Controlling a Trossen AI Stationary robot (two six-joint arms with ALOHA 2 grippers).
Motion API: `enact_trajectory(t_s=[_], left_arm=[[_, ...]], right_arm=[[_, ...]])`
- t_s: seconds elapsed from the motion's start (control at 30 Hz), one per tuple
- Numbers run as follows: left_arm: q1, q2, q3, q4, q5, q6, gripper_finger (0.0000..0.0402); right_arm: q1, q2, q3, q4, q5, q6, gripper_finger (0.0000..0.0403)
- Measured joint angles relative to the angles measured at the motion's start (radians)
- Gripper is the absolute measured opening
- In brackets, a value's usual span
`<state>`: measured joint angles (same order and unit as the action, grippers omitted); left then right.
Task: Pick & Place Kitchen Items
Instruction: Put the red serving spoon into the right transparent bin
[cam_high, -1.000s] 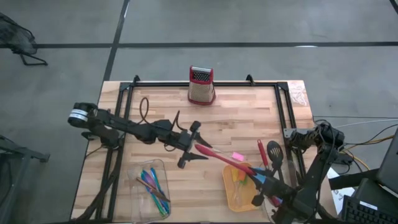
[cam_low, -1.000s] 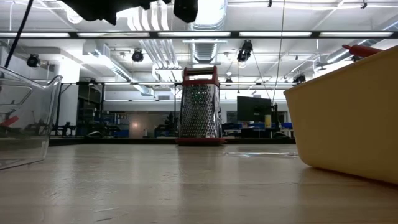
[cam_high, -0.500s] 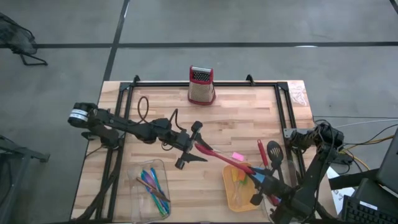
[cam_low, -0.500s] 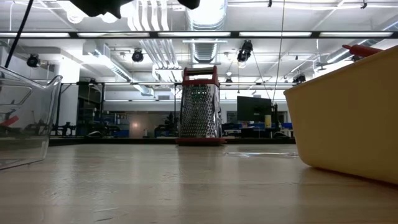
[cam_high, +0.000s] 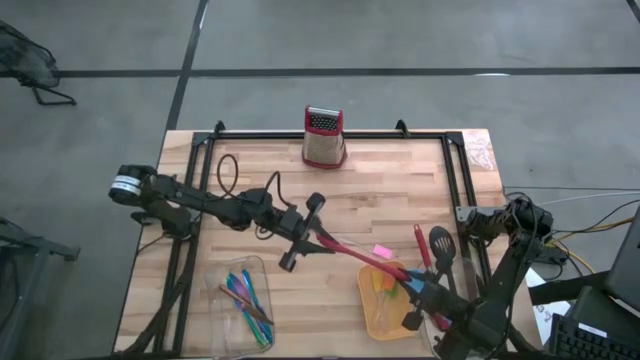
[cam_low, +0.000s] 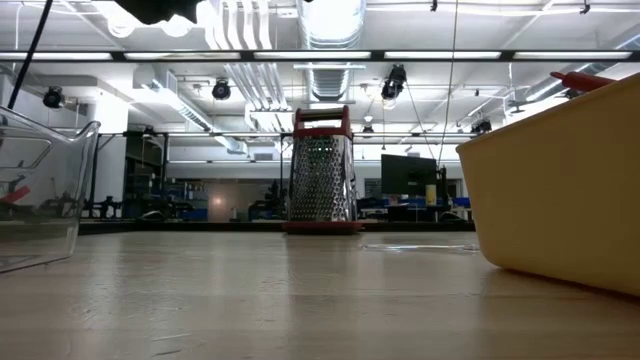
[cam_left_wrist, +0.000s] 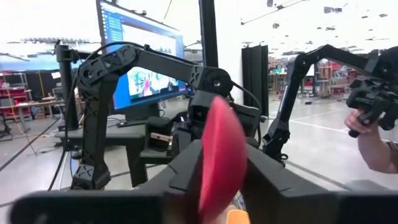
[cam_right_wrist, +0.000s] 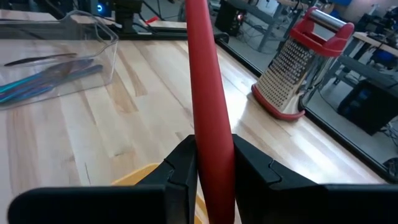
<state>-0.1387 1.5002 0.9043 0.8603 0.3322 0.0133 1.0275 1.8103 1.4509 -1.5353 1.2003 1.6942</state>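
Red spatula (cam_high: 352, 251) — clamped by the right gripper, the left closing on its end; sticks (cam_high: 245, 297) in clear tray (cam_high: 222, 278), small colourful items in orange tray (cam_high: 372, 318).

Two dark, jointed robot arms of black segmented links: the left arm (cam_high: 215, 208) carries a white-banded base joint and a looping black cable; the right arm (cam_high: 500, 285) trails bundled black wiring; blocky matte-black fingers (cam_right_wrist: 180, 171).

A metal box grater with a red top (cam_high: 324, 137) stands upright at the far edge of the wooden worktop (cam_high: 390, 195). Near the front edge, a clear tray (cam_high: 225, 283) sits left and an orange tray (cam_high: 368, 298) right, well apart
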Motion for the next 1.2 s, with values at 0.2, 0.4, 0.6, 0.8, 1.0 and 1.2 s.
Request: enact_trajectory(t_s=[0.2,0.4,0.6,0.8,1.0,1.2], left_arm=[[0.000,-0.001,0.000,-0.002,0.017,-0.001,0.0032],[0.001,-0.001,0.000,-0.018,0.011,0.000,0.0032],[0.005,-0.001,0.005,-0.078,-0.045,0.018,0.0032],[0.006,-0.001,0.041,-0.138,-0.075,0.016,0.0032],[0.004,-0.001,0.085,-0.247,-0.072,0.011,0.0031],[0.004,-0.001,0.085,-0.227,-0.073,0.016,0.0031]], right_arm=[[-0.001,0.000,0.000,0.001,0.000,-0.011,0.0088],[-0.002,0.000,0.000,-0.003,-0.021,-0.050,0.0157],[-0.006,-0.013,0.054,-0.005,-0.071,-0.151,0.0189],[-0.074,-0.014,0.132,-0.002,-0.069,-0.281,0.0202],[-0.165,-0.016,0.191,0.002,-0.076,-0.423,0.0210],[-0.222,-0.017,0.227,0.043,-0.080,-0.540,0.0209]])
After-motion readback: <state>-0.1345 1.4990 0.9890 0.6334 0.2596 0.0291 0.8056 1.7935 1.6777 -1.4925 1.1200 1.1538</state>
